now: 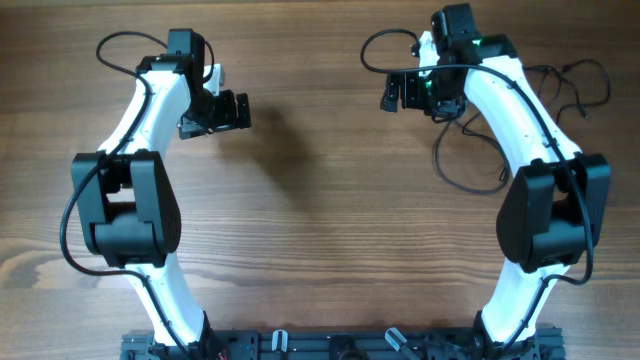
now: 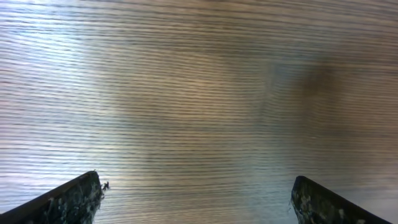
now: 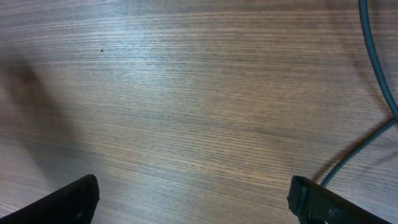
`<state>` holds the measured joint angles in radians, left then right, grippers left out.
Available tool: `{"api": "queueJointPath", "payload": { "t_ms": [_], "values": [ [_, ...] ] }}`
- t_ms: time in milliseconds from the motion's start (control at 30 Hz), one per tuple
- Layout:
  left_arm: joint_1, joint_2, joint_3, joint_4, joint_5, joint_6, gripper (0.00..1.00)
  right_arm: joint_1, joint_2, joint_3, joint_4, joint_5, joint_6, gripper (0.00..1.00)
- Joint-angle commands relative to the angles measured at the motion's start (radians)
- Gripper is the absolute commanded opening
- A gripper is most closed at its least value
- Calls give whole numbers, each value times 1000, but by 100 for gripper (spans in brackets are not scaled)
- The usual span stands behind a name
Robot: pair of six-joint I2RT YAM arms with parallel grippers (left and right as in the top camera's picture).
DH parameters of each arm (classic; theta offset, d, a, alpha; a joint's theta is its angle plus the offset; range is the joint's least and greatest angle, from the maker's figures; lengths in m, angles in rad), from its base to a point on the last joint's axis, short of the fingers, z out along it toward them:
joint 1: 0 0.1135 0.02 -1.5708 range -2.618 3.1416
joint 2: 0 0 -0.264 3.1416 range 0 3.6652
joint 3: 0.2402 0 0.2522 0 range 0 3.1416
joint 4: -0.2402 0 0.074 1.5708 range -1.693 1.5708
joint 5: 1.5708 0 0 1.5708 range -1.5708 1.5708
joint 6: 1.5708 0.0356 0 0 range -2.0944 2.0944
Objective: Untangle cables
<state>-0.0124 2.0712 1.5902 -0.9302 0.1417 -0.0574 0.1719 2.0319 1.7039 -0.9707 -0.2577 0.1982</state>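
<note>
The cables are thin black cords lying in loose loops on the wooden table at the right, partly hidden under my right arm. More of their loops spread toward the far right edge. In the right wrist view one cable curves down the right side and passes close to the right fingertip. My right gripper hovers open just left of the loops, with only bare wood between its fingers. My left gripper is open over bare wood at the far left, well away from the cables.
The wooden table stretches between the two arms. Thicker black wires run along each arm near its wrist. The arm bases stand on a dark rail at the near edge.
</note>
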Motion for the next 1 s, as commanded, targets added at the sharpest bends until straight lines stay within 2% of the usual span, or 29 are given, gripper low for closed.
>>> {"api": "queueJointPath", "payload": {
  "t_ms": [0, 367, 967],
  "values": [
    [-3, 3, -9, 10, -59, -6, 100, 5, 7, -11, 54, 21, 12, 100],
    [-2, 3, -9, 3, -87, -6, 100, 4, 7, -11, 258, 21, 13, 100],
    [-3, 3, -9, 2, -87, -6, 100, 4, 7, -11, 268, 21, 12, 100]
  ]
}}
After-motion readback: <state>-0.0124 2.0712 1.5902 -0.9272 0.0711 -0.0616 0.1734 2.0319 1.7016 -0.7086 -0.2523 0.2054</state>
